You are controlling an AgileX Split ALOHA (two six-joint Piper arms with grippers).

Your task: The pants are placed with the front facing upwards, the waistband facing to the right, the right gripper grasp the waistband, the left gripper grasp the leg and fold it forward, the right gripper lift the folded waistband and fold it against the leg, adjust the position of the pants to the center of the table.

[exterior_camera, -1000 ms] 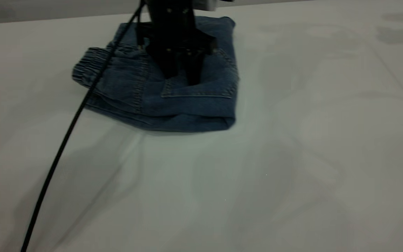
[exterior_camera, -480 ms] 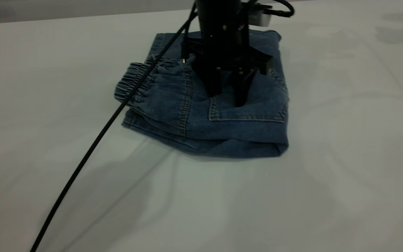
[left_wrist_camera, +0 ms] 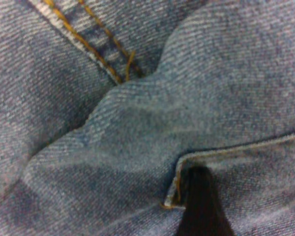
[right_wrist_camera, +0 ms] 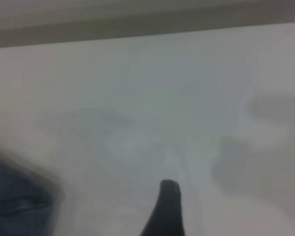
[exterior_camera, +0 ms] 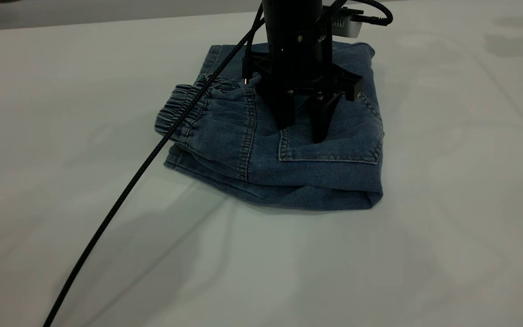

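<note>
Shifted rightward and a little nearer than a second ago: pants [exterior_camera: 284,154] and left gripper [exterior_camera: 302,129] together, with far less travel over the last half second. Reads as a drag toward the table's [exterior_camera: 425,236] centre that is almost done.

Lies now as a compact folded bundle on the far half, roughly mid-width. Shows the waistband [exterior_camera: 182,106] at the left, a patch pocket on top and the thick fold edge nearest.

Stands upright on the bundle, left gripper, both tips planted at the pocket's top edge. Jaws more than half open, set well apart with denim between; pressing down rather than pinching, judging from the exterior view. Appears in the left wrist view to have one fingertip [left_wrist_camera: 199,206] tucked at the pocket corner, which would give purchase for sliding. Presses from above probably so the layers move as one and the fold stays shut.

Trails a braided cable [exterior_camera: 120,200] across the waistband toward the near left.

Hangs off to the side over bare table, right gripper [right_wrist_camera: 169,209], with the pants at the margin of its view; open or closed, cannot tell. Likely kept clear to leave the sliding path free.
</note>
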